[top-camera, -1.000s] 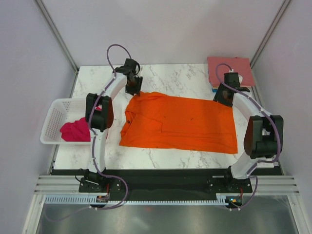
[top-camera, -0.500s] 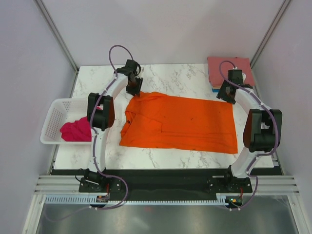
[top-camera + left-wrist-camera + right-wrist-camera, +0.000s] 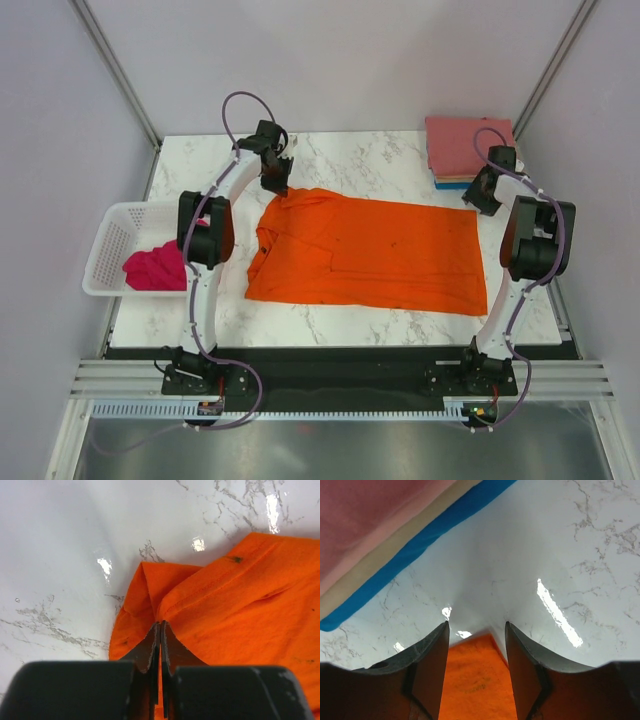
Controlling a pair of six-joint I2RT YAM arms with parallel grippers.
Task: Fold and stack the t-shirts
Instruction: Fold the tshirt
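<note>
A bright orange t-shirt [image 3: 370,250] lies spread flat on the marble table. My left gripper [image 3: 277,186] is at its far left corner. In the left wrist view that gripper [image 3: 160,625] is shut, pinching a fold of the orange cloth [image 3: 240,610]. My right gripper [image 3: 485,194] hangs at the shirt's far right corner. Seen from the right wrist, this gripper [image 3: 476,626] is open, with the orange corner [image 3: 475,680] lying between its fingers, not gripped. A folded stack of t-shirts [image 3: 468,148] sits at the far right, salmon-pink [image 3: 365,520] over peach and blue [image 3: 420,542]. A magenta t-shirt [image 3: 155,266] is crumpled in a basket.
The white mesh basket [image 3: 112,232] stands on the table's left end, jutting over the edge. The folded stack lies just beyond my right gripper. Grey walls and metal frame posts close in the back and sides. Bare marble [image 3: 380,160] shows behind the orange shirt.
My left gripper has closed on the orange shirt's far left corner. My right gripper has swung to the right, ending at the shirt's far right corner near the stack.
</note>
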